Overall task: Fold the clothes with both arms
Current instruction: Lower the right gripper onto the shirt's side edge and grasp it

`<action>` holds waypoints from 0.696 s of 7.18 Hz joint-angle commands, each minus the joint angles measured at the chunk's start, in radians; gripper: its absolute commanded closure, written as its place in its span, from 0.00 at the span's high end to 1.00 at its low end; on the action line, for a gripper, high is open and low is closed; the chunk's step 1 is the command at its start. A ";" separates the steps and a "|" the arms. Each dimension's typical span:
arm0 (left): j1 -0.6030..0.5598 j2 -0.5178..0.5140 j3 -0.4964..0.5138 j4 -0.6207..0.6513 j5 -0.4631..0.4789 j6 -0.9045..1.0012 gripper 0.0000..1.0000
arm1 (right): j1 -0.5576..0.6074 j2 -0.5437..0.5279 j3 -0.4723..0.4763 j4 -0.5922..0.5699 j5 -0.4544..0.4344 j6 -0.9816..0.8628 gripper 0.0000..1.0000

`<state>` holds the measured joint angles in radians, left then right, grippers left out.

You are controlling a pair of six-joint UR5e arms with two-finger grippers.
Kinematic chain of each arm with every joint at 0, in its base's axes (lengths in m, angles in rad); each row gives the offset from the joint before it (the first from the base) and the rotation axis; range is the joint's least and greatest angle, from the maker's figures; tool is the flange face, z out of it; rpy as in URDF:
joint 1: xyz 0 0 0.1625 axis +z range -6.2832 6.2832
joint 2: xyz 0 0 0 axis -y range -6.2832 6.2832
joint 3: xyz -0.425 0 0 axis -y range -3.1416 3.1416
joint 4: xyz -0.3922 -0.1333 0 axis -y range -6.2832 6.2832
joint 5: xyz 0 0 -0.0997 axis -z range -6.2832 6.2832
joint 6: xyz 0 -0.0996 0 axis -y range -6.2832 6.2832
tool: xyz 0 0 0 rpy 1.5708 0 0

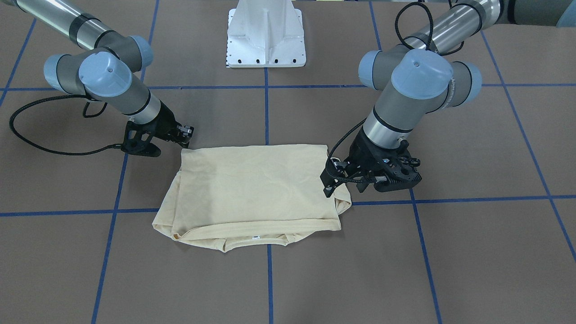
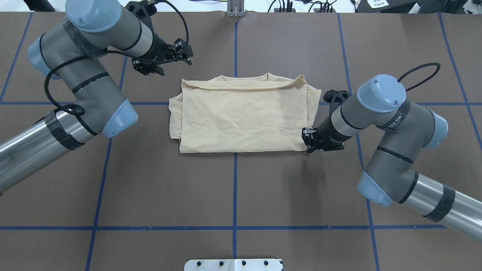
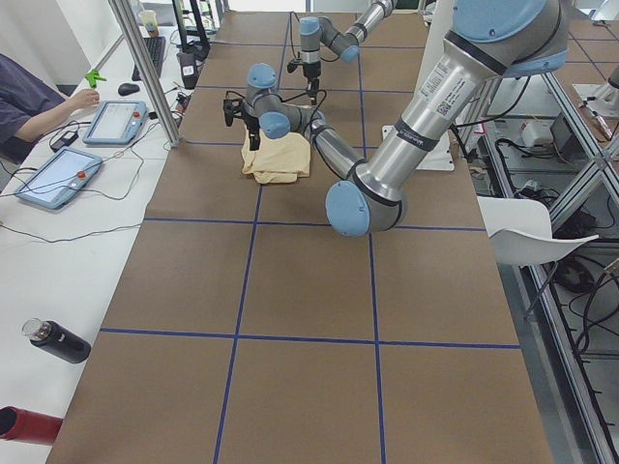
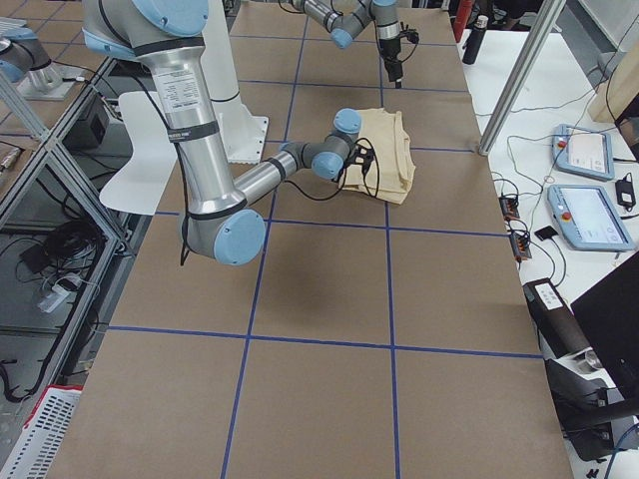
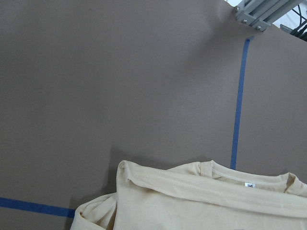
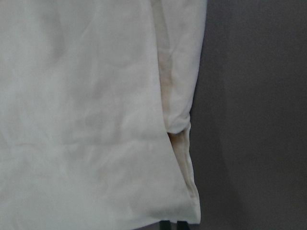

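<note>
Table (image 2: pixel 233 188): brown, blue tape grid, in every ext. view. L arm (image 2: pixel 90 94) comes in from overhead's left, R arm (image 2: pixel 384 124) from lower right. Shirt (image 2: pixel 241 116) lies flat at overhead centre, a bit above the middle, collar (image 2: pixel 244 78) at its top edge.

Progress, as I read it: mostly done. Sleeves are tucked in and the hem lies up near the collar, so it's a tidy rectangle, several layers, print not showing. Left, prob.: one more fold across to halve it, or just get the arms clear; can't say which.

L gripper (image 2: pixel 185 52) hangs upper left in overhead, off the shirt's top-left corner, w/ nothing in it. Its jaws stand wide apart. R gripper (image 2: pixel 308 143) sits at the shirt's lower-right corner. Whether it pinches cloth or only touches, can't tell.

Views differ. Front view makes the L gripper seem to overlap the shirt's right edge, but overhead + L wrist cam show it apart, mostly bare table below. R wrist cam alone shows the stacked layer edges at the corner, w/ dark fingertips (image 6: pixel 166 225) barely in at frame bottom. Label (image 5: pixel 249 184), small, white, inside collar: clear in L wrist cam, a speck in front view, not made out overhead.
</note>
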<state>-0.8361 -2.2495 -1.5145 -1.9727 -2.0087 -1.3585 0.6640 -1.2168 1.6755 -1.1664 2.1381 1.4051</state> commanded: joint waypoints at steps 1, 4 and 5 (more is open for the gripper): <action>0.000 0.001 -0.004 0.000 0.001 -0.001 0.91 | 0.008 0.014 -0.014 -0.030 -0.023 0.000 0.99; 0.000 0.001 -0.007 0.000 0.002 -0.001 0.91 | 0.006 0.020 -0.025 -0.033 -0.021 0.002 0.97; -0.001 0.001 -0.006 0.000 0.002 -0.001 0.91 | 0.002 0.039 -0.058 -0.033 -0.023 0.000 0.96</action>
<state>-0.8362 -2.2488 -1.5206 -1.9727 -2.0065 -1.3591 0.6715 -1.1941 1.6482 -1.1990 2.1172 1.4058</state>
